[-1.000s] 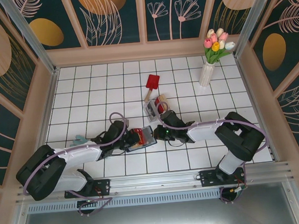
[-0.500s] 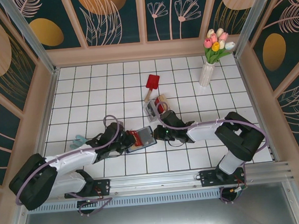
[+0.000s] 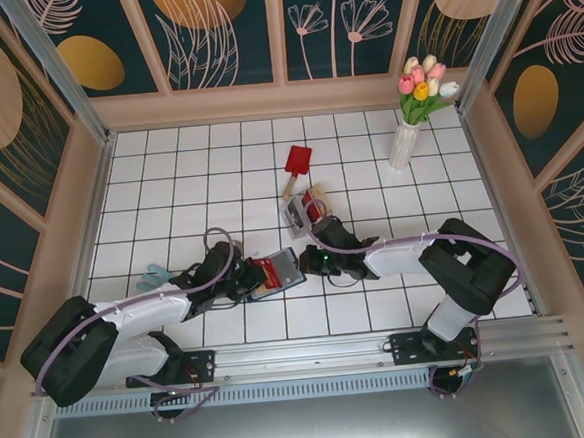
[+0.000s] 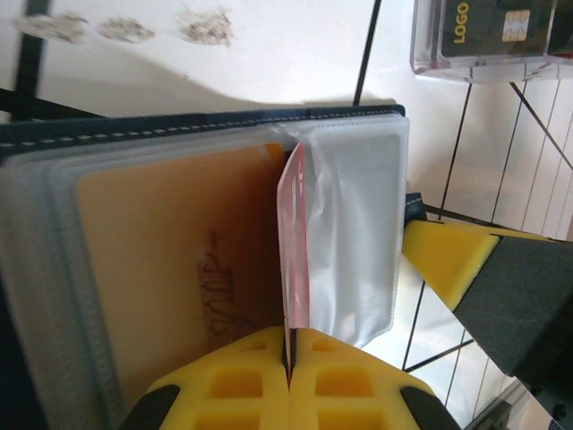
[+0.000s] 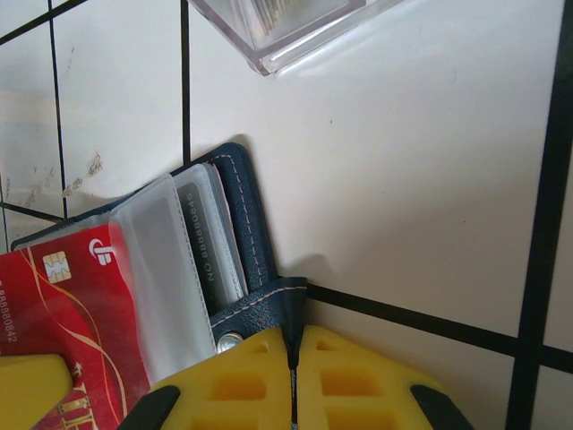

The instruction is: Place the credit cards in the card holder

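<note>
A small dark navy folding card holder (image 3: 281,270) is seen lying open on the white tiled counter (image 3: 170,187), lower centre of the top view. The left hand (image 4: 288,358) is pinched nearly closed on a thin red plastic credit card (image 4: 294,242), held edge-on against the clear sleeves. An orange card (image 4: 170,260) is lodged in a sleeve at frame left. The right hand (image 5: 293,358) is clamped tight on the card holder by its snap tab (image 5: 273,300). A clear plastic box (image 5: 277,22) is noted at the upper edge, near the holder.
</note>
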Controlling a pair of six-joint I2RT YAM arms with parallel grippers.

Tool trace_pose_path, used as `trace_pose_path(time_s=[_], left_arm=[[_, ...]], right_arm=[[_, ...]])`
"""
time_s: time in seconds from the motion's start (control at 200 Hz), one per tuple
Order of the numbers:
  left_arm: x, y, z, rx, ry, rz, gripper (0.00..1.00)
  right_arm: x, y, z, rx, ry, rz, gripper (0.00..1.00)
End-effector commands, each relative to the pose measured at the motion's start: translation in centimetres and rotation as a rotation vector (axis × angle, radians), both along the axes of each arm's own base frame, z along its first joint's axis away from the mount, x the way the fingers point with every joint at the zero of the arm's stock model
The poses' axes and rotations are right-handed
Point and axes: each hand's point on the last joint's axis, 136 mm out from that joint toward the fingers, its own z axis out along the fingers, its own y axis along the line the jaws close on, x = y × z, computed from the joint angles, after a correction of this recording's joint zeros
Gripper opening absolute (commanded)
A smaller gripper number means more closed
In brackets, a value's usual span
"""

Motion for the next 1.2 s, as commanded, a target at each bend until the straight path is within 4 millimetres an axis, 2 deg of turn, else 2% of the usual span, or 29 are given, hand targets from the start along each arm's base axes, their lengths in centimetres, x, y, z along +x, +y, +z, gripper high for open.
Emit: trace_pose_path(time_s=[0.0, 0.345, 0.54, 0.746, 1.016, 1.086, 1.196], left_arm=[[-0.4, -0.6, -0.3, -0.006, 0.019, -0.047, 0.01], [-0.8, -1.1, -1.1, 0.005, 0.059, -0.089, 0.00], [0.1, -1.8, -0.6, -0.003, 0.027, -0.102, 0.03], [0.6, -2.6, -1.2, 0.026, 0.036, -0.141, 0.07], [1.1, -0.7, -0.8, 0.142, 0.012, -0.099, 0.28], [1.0, -0.5, -0.8, 0.144, 0.008, -0.093, 0.29], [1.2, -0.6, -0.6, 0.133, 0.001, -0.086, 0.22]], right_arm=[[-1.6, -0.8, -2.1, -0.068, 0.073, 0.022, 0.08], [-1.5, -0.8, -2.0, -0.071, 0.070, 0.022, 0.08], [-1.5, -0.7, -2.0, -0.066, 0.072, 0.024, 0.08], [-1.6, -0.5, -2.0, -0.063, 0.079, 0.035, 0.08], [-1.4, -0.3, -2.0, -0.069, 0.076, 0.035, 0.08], [-1.4, -0.3, -2.0, -0.072, 0.076, 0.038, 0.08], [-1.4, -0.2, -2.0, -0.068, 0.077, 0.041, 0.08]])
